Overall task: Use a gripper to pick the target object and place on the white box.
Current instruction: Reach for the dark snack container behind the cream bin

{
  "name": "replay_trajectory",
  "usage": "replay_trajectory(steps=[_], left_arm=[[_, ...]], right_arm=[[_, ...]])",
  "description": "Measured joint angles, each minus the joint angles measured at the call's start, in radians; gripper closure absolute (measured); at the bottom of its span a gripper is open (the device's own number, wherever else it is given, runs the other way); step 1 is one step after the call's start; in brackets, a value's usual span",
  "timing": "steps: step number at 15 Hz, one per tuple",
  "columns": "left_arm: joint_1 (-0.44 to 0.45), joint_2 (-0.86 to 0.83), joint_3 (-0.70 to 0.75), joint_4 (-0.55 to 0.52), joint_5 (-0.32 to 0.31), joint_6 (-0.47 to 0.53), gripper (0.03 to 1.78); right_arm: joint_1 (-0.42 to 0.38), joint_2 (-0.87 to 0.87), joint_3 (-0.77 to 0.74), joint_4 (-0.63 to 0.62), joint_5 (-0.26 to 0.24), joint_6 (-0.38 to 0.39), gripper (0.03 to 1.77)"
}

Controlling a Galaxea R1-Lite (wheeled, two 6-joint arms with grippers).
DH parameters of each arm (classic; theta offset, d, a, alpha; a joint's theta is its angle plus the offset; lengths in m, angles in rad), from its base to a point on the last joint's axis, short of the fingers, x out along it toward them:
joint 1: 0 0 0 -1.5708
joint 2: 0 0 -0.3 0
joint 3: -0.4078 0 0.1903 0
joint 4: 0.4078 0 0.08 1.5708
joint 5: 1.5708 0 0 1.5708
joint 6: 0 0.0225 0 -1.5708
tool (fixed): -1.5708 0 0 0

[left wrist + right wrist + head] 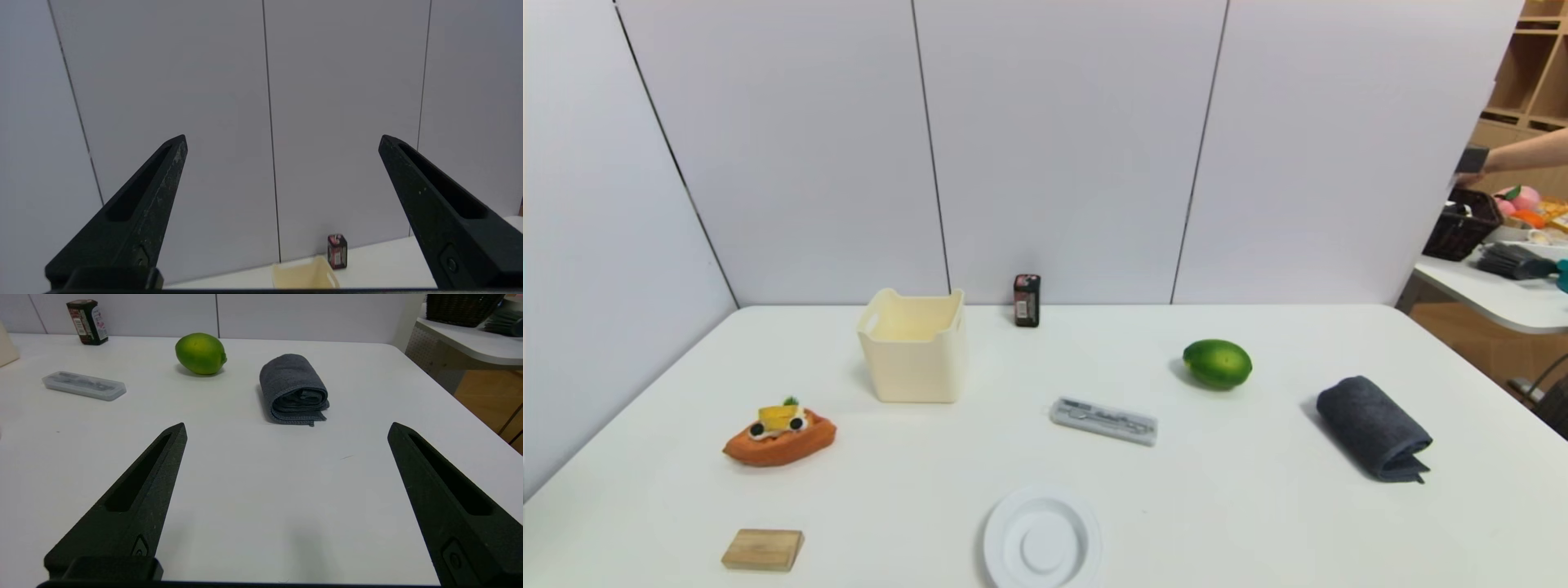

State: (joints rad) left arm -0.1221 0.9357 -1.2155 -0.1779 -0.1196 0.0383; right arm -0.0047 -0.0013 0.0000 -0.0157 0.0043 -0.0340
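Observation:
The small dark box (1027, 300) with red and white label marks stands upright at the table's far edge, against the wall. Just left of it sits the cream-white bin (913, 345), lidless. Both show again far off in the left wrist view: the dark box (337, 251) and the bin (304, 274). The dark box (87, 321) also appears in the right wrist view. My left gripper (282, 141) is open, held high and facing the wall. My right gripper (287, 428) is open over bare table near the front right. Neither arm shows in the head view.
On the white table lie a green lime (1217, 363), a rolled grey towel (1374, 427), a flat grey case (1103, 420), a round white plate (1042, 537), an orange toy boat (779, 437) and a wooden block (763, 549). A second table (1503, 298) stands at right.

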Motion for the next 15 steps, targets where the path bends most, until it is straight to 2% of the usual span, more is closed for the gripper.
replay_trajectory(steps=[4, 6, 9, 11, 13, 15], left_arm=[[-0.081, 0.470, -0.534, 0.061, -0.017, 0.033, 0.12], [-0.130, 0.648, -0.679, 0.164, -0.013, 0.024, 0.12], [-0.219, 0.849, -0.746, 0.351, -0.002, 0.005, 0.12], [-0.275, 0.946, -0.757, 0.458, 0.057, 0.006, 0.12], [-0.317, 1.019, -0.761, 0.512, 0.115, 0.010, 0.12], [-0.352, 1.079, -0.763, 0.517, 0.158, 0.018, 0.12]], right_arm=[[0.000, 0.000, 0.000, 0.000, 0.000, 0.001, 0.10], [0.000, 0.000, 0.000, 0.000, 0.000, 0.000, 0.10], [0.000, 0.000, 0.000, 0.001, 0.000, 0.000, 0.10], [0.000, 0.000, 0.000, 0.000, 0.000, 0.000, 0.10], [0.000, 0.000, 0.000, 0.001, 0.000, 0.000, 0.10], [0.000, 0.000, 0.000, 0.000, 0.000, 0.000, 0.10]])
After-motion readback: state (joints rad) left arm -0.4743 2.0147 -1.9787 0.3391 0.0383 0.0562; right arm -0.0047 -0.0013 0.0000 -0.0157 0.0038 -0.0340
